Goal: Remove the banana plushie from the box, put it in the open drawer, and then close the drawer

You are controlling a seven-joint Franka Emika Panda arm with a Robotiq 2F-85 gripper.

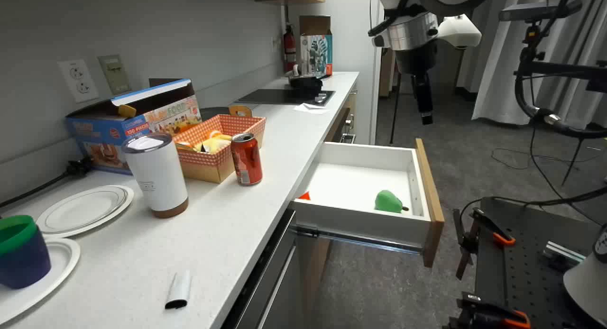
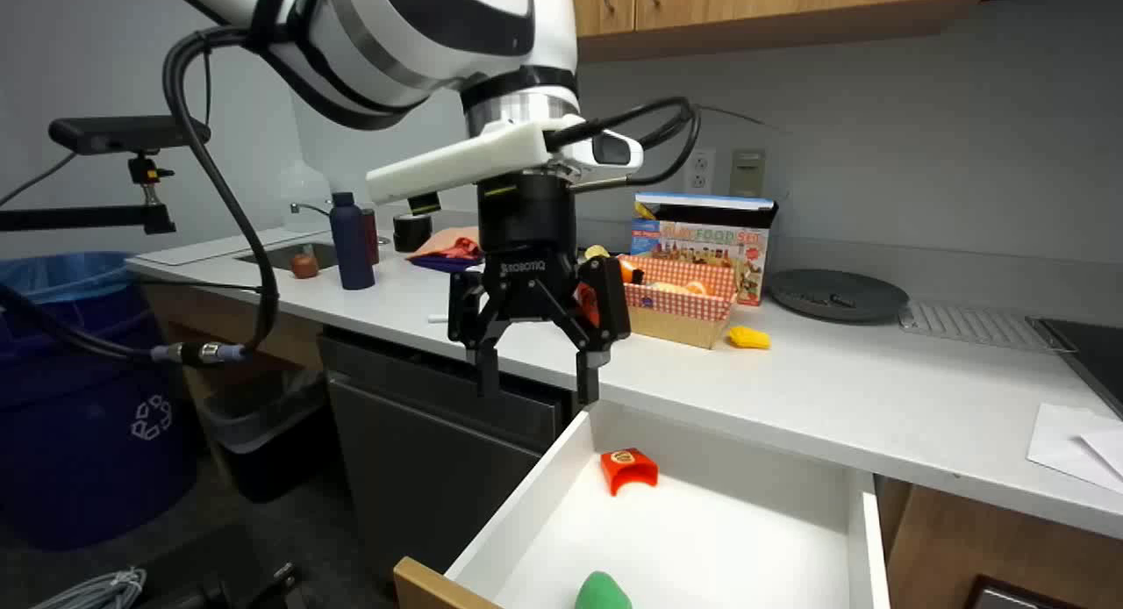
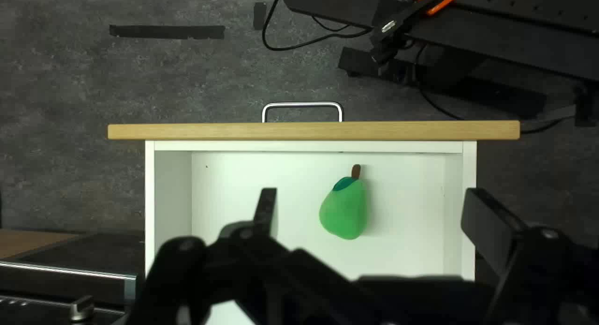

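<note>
The fingers [image 2: 587,381], 2 of them, stand wide apart with nothing between them, mid-frame in an exterior view and, in the wrist view, over the drawer [image 1: 358,175]. What I take for the banana [image 1: 216,143] is a pale-yellow shape in the box [image 1: 201,171], left of centre in an exterior view; its outline is hard to tell from the orange piece [image 2: 697,288] near it. The main risk is a bad pick: closing on a neighbour, or on 2 toys at once. The can [image 1: 246,159] stands just beside the box, at its lower right in an exterior view, with the tumbler [image 1: 159,177] near its lower left; a low sweep could topple either. A finger catching the rim could drag the box, which looks light. A loose pinch might drop the banana on the counter [image 1: 227,224]. Mid-frame in the wrist view, the pear [image 3: 345,210] lies in the drawer; a toy landing on it could jam under the counter during closing. A push well off the handle [image 3: 302,104] could bind it.
</note>
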